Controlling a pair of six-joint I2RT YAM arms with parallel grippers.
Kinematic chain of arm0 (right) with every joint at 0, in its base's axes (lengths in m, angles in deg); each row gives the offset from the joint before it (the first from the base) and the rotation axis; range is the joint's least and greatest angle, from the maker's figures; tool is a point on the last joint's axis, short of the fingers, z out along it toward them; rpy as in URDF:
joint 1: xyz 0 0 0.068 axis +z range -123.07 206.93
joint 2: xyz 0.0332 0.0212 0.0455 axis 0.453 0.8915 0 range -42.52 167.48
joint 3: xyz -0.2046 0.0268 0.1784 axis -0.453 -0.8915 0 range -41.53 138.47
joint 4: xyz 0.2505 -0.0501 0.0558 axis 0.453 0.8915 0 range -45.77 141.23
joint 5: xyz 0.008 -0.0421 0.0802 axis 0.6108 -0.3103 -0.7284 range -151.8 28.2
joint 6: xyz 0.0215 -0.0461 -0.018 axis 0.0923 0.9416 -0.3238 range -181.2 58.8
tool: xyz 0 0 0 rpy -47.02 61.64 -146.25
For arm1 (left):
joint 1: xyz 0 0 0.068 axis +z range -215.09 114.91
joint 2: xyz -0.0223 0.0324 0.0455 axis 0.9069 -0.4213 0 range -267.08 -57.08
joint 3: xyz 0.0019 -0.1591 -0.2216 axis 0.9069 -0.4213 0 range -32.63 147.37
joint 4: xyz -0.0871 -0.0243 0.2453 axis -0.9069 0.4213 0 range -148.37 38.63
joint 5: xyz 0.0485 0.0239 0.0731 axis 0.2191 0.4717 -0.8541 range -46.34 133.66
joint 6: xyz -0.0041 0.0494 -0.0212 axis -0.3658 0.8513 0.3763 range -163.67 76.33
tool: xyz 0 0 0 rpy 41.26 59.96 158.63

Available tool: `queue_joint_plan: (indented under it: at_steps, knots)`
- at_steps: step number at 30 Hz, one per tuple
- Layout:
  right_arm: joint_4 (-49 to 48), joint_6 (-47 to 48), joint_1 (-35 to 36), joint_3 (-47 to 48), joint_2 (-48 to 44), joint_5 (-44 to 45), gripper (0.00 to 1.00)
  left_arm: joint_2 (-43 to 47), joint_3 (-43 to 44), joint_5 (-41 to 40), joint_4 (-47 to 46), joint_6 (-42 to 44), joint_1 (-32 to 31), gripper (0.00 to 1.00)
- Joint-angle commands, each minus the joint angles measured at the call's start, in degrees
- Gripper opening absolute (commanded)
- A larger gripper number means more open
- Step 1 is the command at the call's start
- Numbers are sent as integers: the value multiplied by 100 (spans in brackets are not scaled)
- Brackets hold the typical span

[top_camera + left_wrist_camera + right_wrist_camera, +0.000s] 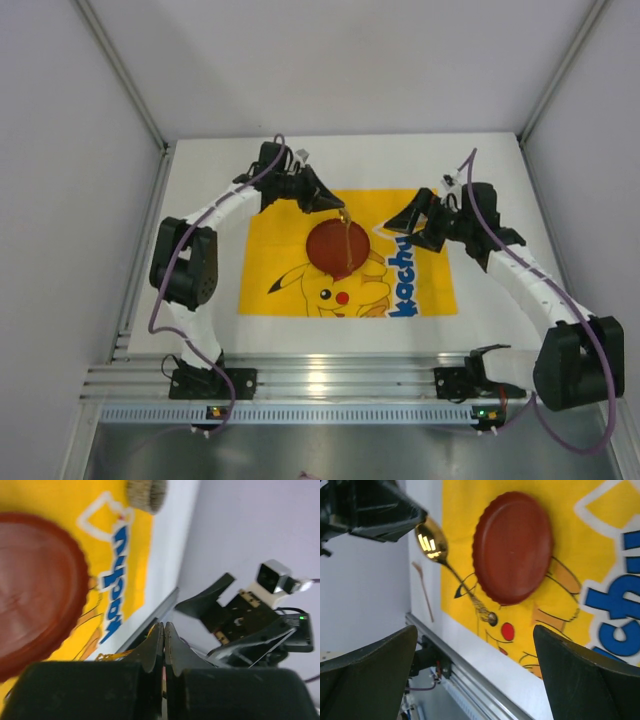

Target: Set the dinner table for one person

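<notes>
Nearest edge: ribbed aluminium rail (330,385) with both arm bases on it. Beyond it the dinner table (480,160), white, spreads under both arms. No finger touches its bare surface, since the yellow Pikachu mat (262,250) lies between table and fingers at mid-table. Red-brown plate (330,245) with a scalloped rim sits at mat centre. Left gripper (335,207) is above the plate's far rim, fingers pressed together on a gold spoon (440,552), pinched at the tip of its bowl. The handle hangs down and toward the near side. In the top view the handle crosses the plate's right part; in the right wrist view it lies beside the plate over the mat, so I cannot tell whether its end touches anything. Right gripper (402,235) is over the mat's right half beside the plate, fingers spread wide and holding nothing. Hard to make out: thin brownish streak (422,590) on the white surface next to the mat's edge, nature unclear. A round grey-brown ribbed object (145,492) at the mat's border is cut off by the top of the left wrist view and cannot be identified. In that same view the pinch point is hidden by the finger bodies.
</notes>
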Motion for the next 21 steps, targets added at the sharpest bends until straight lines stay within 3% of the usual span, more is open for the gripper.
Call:
queue_joint_plan:
  at_steps: [1,6,7,10,17,19,21]
  knots:
    - [-1362,-796,525,4,46,-567,100,-273,-76,1250,-3822,-2526,-223,0]
    - [-1222,-699,948,242,293,-197,94,-790,-102,1294,-7165,-4576,-470,0]
    - [-1204,-682,992,285,336,-153,90,-861,-102,1260,-7566,-5171,-523,0]
    - [-1125,-611,1001,338,354,-109,82,-1047,-146,1215,-8463,-5860,-611,0]
    - [-757,-401,1001,514,179,102,78,-854,-392,1434,-8529,-5837,-673,0]
    - [-468,-348,1010,802,21,77,79,-740,-384,1627,-7724,-5060,-664,0]
    - [-212,-208,1019,1084,-85,6,79,-468,-331,1760,-5653,-4083,-655,0]
